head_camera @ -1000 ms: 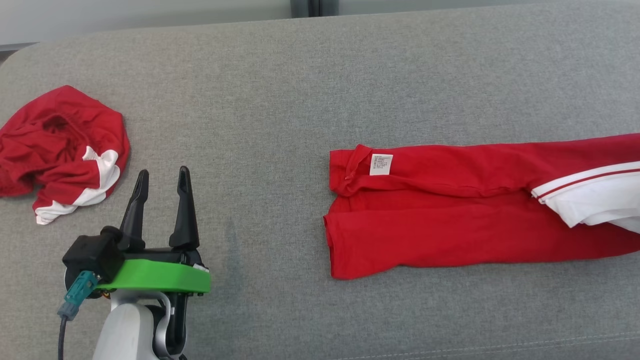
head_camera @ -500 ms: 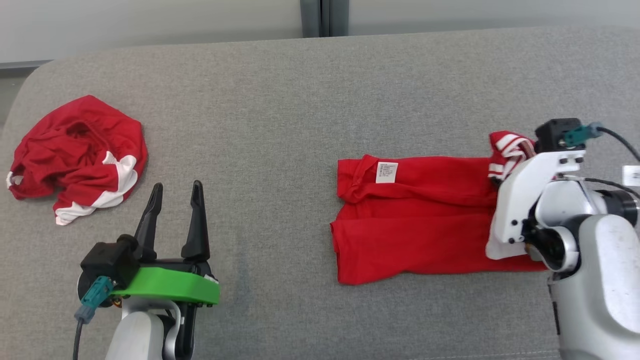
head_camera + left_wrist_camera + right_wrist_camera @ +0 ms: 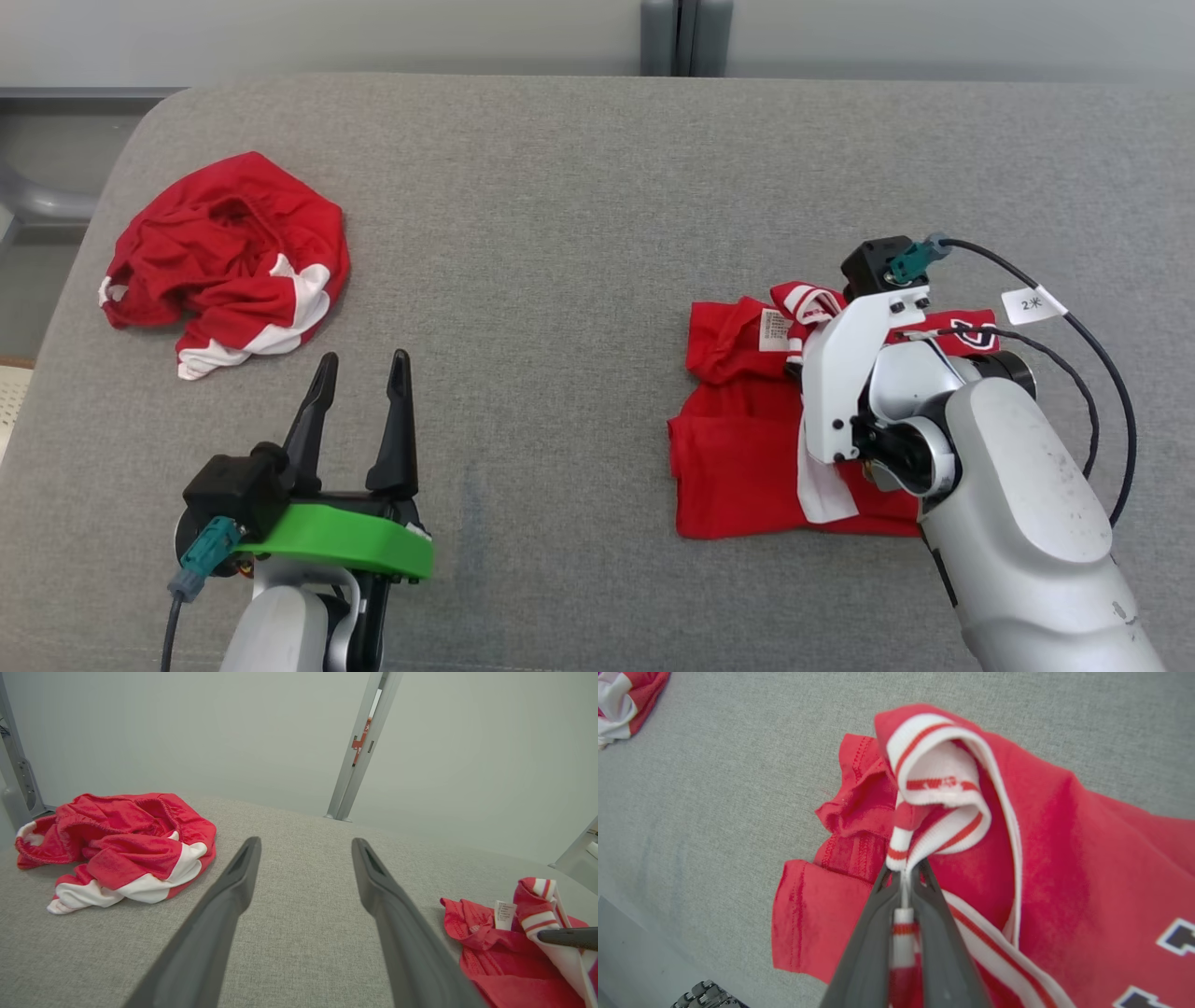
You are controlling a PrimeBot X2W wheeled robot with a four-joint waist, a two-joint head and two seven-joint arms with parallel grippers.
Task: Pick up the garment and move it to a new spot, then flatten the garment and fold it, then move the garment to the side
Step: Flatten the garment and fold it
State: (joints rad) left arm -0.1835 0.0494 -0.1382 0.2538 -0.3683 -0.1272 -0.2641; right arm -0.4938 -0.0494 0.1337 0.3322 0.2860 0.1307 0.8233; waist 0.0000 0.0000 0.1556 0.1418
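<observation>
The garment (image 3: 738,448) is a red shirt with white striped trim, lying at the right of the grey surface with its left hem flat. My right gripper (image 3: 903,872) is shut on its white and red collar (image 3: 938,774), which it holds raised and doubled over the red body (image 3: 1059,849). The pale right wrist (image 3: 868,373) hides the fingers in the head view. My left gripper (image 3: 364,359) hovers open and empty at the lower left, well apart from the shirt. The left wrist view has the shirt (image 3: 486,952) at its right edge.
A second red and white garment (image 3: 229,252) lies crumpled at the far left, beyond the left gripper (image 3: 306,842), and shows again as a heap (image 3: 117,844). The grey cushion (image 3: 560,233) has a rounded left corner. A cable with a tag (image 3: 1032,303) loops off the right wrist.
The head camera has shifted. My right gripper came in from the right and drew the collar end leftwards over the shirt, which now lies shorter. The left gripper has stayed open.
</observation>
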